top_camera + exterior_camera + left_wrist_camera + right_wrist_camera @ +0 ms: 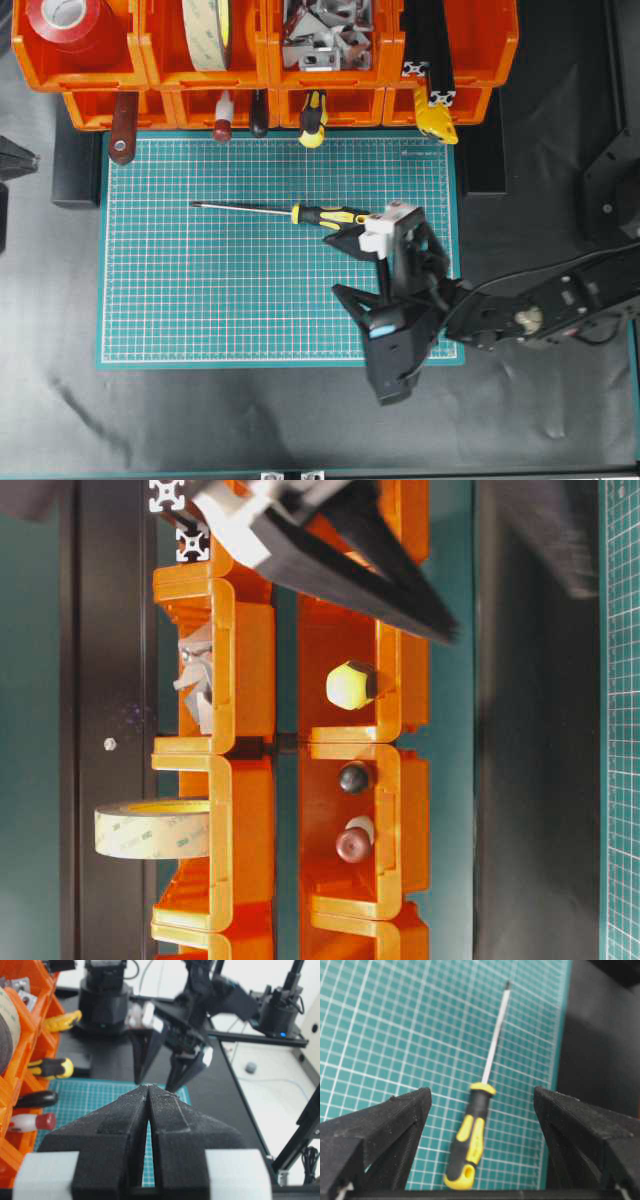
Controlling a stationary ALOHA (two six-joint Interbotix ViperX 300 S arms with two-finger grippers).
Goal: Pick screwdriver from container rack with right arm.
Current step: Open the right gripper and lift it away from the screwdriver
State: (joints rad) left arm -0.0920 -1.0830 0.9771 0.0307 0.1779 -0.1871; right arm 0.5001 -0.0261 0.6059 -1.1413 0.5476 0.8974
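The screwdriver (300, 212) lies flat on the green cutting mat (200, 300), apart from the container rack (265, 70). Its yellow-and-black handle points right and its thin shaft points left. My right gripper (340, 265) hovers open just right of the handle's end. In the right wrist view the handle (470, 1135) lies between the wide-apart fingers of the right gripper (481, 1095), touching neither, with the shaft running away from the camera. My left gripper (149, 1089) is shut with nothing between its fingers, at the mat's left side.
The orange rack's lower bins hold a stubby yellow-and-black tool (313, 118) and red-brown handled tools (123, 125). Upper bins hold tape rolls (70, 20), metal brackets (320, 35) and black profiles (425, 50). A dark table top surrounds the mat.
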